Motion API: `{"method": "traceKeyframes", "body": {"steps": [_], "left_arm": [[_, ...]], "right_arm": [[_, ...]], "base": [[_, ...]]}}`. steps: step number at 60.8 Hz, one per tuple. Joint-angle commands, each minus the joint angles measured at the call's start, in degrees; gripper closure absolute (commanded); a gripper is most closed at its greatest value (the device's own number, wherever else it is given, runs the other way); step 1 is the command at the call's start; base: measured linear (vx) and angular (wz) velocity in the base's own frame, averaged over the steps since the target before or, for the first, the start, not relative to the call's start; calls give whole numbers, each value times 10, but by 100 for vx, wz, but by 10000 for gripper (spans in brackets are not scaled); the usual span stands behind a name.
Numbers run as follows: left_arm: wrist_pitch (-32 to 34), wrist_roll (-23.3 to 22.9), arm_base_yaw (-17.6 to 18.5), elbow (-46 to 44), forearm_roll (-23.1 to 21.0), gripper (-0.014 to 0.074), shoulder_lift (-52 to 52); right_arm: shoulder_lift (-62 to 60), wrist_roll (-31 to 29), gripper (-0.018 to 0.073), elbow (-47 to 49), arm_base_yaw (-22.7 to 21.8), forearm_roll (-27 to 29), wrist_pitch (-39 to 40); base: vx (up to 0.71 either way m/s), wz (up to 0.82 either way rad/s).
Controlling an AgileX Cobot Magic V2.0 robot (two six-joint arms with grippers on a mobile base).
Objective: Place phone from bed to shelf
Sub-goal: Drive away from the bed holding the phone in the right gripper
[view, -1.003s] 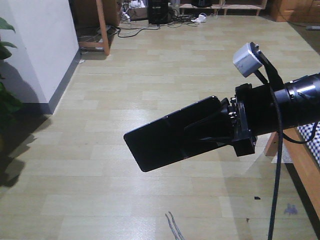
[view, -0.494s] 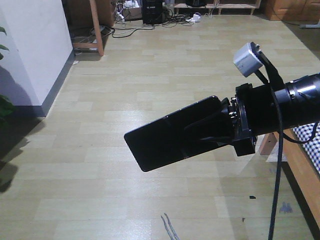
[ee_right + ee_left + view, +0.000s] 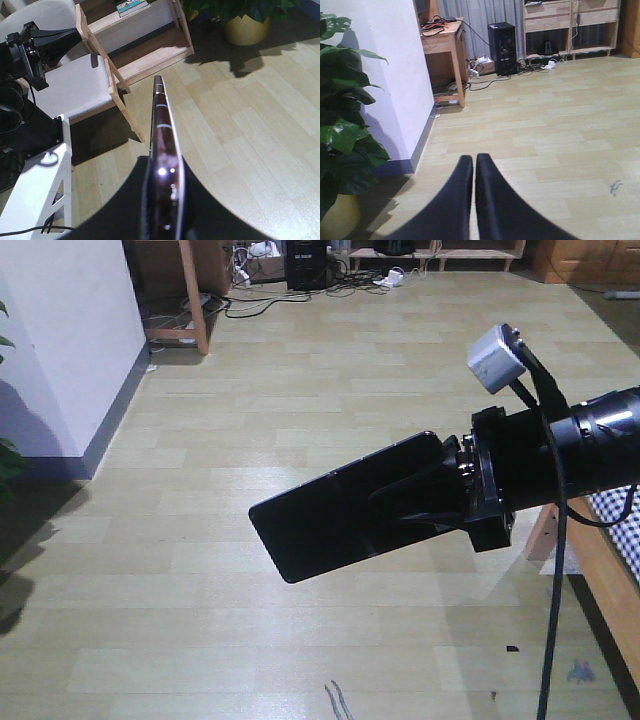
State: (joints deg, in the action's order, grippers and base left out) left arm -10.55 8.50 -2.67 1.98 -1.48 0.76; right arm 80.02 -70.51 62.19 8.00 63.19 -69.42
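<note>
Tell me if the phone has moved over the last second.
Yes. The phone keeps its spot in frame, but the floor scratch has slid toward the bottom edge, so the phone has been carried forward past that mark.

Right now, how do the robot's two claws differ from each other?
The right gripper is clamped on the phone, which sticks out past its fingers; the left gripper holds nothing. The right gripper's fingers are kept apart by the phone's thin edge, while the left gripper's fingers are closed almost against each other. Both have dark fingers and hang over the pale wood floor.
</note>
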Motion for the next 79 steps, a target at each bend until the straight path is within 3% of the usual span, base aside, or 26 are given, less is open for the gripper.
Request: {"method": "traceKeyframes", "body": {"steps": [1,44,79], "left_arm": [[41,-3,-1,-13,-5,595,7],[41,-3,-1,-13,-5,595,7],[41,-3,-1,-13,-5,595,7]], "right_arm": [[-20,-2,561,15,-1,50,-43],[-20,-2,561,15,-1,50,-43],[-20,-2,561,15,-1,50,-43]], "base": [[8,12],[14,9],[38,-9]]}}
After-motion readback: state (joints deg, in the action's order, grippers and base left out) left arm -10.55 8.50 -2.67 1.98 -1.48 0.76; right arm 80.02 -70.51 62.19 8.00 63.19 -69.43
